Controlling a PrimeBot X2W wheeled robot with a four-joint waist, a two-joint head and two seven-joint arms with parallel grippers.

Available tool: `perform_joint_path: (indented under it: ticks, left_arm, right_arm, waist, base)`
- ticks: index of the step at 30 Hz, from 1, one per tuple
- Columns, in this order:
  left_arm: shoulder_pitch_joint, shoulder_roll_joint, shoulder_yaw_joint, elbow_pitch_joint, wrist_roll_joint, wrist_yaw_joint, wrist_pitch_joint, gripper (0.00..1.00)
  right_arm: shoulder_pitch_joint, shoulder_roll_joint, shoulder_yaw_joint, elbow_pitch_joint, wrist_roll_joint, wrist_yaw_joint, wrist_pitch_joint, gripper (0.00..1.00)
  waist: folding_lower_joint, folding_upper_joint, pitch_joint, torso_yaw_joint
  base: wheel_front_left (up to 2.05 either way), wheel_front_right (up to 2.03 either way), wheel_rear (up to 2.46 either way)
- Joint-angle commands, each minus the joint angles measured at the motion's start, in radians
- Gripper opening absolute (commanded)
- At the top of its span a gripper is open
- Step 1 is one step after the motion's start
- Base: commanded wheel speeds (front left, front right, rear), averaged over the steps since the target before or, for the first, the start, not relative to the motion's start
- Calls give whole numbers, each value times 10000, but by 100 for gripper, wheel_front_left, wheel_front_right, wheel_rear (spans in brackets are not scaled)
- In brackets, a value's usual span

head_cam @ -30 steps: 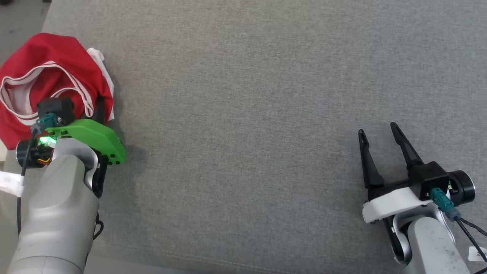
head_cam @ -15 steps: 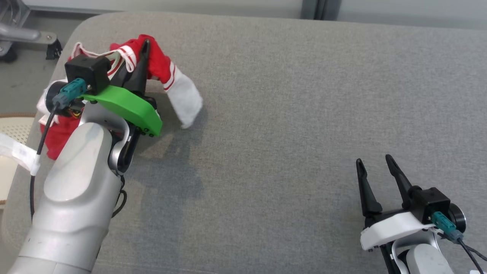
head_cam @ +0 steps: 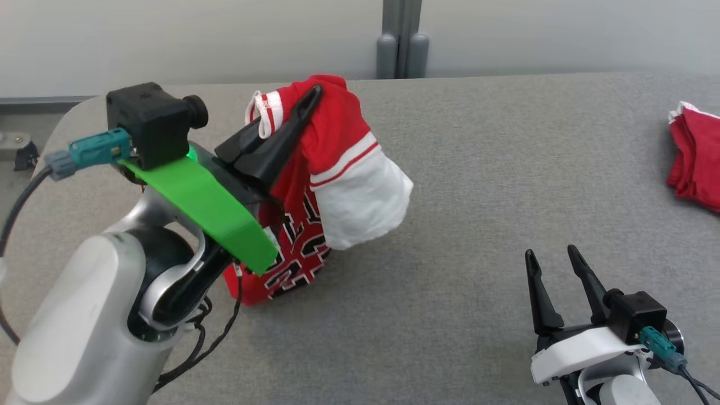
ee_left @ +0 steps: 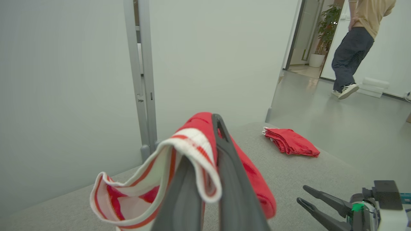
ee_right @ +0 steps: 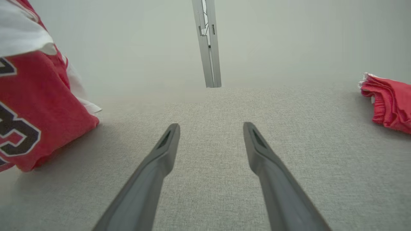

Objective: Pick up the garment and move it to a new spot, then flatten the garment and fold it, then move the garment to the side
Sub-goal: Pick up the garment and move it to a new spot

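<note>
The left gripper [head_cam: 312,95], jaws clamped on the red-and-white jersey [head_cam: 337,140] (lower edge touching the grey fabric tabletop [head_cam: 478,169] at ten o'clock), holds it up for carrying. The right gripper [head_cam: 551,254], jaws apart, waits at five o'clock.

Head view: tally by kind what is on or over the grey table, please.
Garments: 2 (red jersey, hanging from the shut left fingers; folded red garment)
Grippers: 2 (left gripper; right gripper, open)
Total: 4
</note>
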Motion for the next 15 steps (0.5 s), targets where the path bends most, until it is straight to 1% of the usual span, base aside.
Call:
perform_joint_path:
  ticks: [1,5,9,12,15]
  left_arm:
    - [87,189,77,-425,-297,59,313,0]
    - [-279,481,260,-1512,-1090,106,1153,0]
    - [-766,809,516,-1972,-1625,169,1834,0]
    - [-1077,976,548,-1727,-1799,191,2196,0]
    - [-1223,1008,341,-1059,-1804,114,2418,0]
  right_arm:
    - [-16,-26,31,-41,79,-15,-27,100]
    - [-155,-25,96,-33,189,-15,-27,100]
    - [-290,-27,219,-33,297,-15,-27,100]
    - [-354,-24,252,-48,369,-15,-27,100]
    - [-528,-22,320,-90,469,-15,-27,100]
  waist:
    - [0,0,-34,-683]
    - [0,0,168,-1212]
    - [0,0,427,-1758]
    - [0,0,663,-2124]
    - [0,0,985,-2524]
  base:
    - [0,0,0]
    - [0,0,0]
    - [0,0,0]
    - [0,0,0]
    - [0,0,0]
